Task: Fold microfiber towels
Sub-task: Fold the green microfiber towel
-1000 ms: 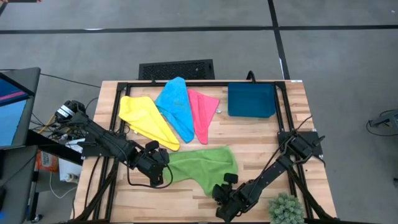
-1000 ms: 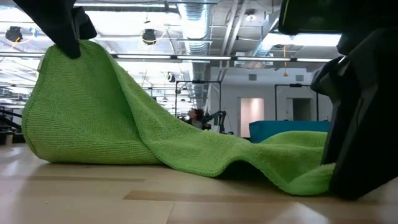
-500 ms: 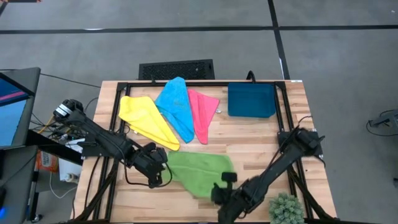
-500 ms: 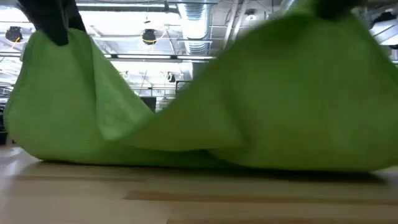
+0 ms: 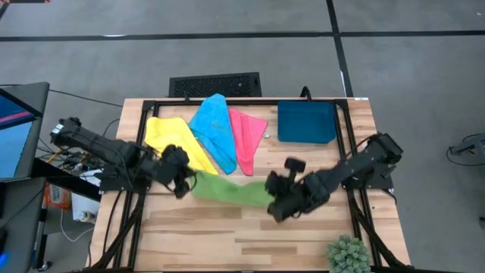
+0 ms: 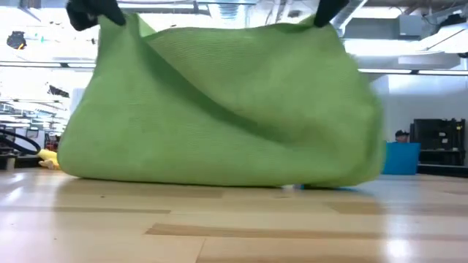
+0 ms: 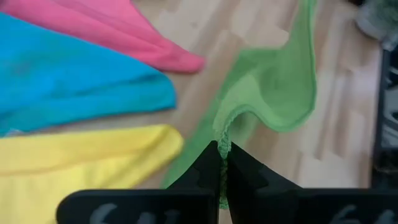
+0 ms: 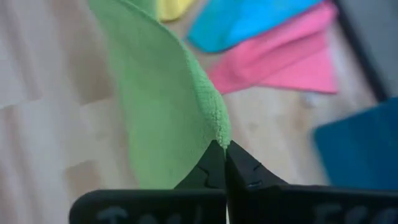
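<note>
Hanging green towel (image 5: 227, 189), long axis left-right, corners pinched by left gripper (image 5: 184, 184), right gripper (image 5: 274, 201).

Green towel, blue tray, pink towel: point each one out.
green towel (image 5: 227, 189), high view, middle of the hanging span
blue tray (image 5: 306, 122), high view, centre of its floor
pink towel (image 5: 247, 136), high view, middle of the cloth

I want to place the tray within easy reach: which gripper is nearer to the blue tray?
Right. The right gripper holds the green towel just in front of the blue tray; the left gripper is across the table, by the yellow towel.
</note>
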{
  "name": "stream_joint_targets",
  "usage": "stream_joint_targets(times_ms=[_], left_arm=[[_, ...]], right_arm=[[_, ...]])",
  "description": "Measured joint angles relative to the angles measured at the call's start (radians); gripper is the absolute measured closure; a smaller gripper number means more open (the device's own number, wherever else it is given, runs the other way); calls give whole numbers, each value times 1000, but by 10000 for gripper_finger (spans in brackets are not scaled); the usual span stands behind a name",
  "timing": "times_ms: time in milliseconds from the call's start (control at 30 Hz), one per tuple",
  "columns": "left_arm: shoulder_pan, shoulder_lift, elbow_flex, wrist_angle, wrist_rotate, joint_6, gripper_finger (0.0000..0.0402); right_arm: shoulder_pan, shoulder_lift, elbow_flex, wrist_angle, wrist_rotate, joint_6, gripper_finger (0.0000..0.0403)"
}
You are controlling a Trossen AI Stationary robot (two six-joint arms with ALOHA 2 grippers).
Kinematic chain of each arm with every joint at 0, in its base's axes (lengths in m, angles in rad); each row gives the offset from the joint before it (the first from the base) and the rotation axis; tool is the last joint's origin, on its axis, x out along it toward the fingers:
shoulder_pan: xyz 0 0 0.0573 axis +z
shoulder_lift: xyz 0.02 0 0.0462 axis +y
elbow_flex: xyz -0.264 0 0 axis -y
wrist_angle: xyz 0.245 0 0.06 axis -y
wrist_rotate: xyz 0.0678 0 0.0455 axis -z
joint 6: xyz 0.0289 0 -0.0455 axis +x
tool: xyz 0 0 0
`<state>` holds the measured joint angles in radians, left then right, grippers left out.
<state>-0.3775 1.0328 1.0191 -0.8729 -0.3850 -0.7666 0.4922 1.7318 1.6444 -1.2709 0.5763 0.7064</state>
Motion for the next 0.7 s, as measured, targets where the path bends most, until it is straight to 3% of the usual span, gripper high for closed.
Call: stream_joint_targets(times_ms=[267,533,700], left_arm=[[219,-52,17,-49,45,167,401],[417,-34,222,-179,-49,421,401],[518,-25,277,-185,-69,563,401]], right_arm=[[-210,-161,2,-141,132,-90,399],[-386,-224,1,-137,193,-277,395],[-452,-245,3,-99,268,-335,397]])
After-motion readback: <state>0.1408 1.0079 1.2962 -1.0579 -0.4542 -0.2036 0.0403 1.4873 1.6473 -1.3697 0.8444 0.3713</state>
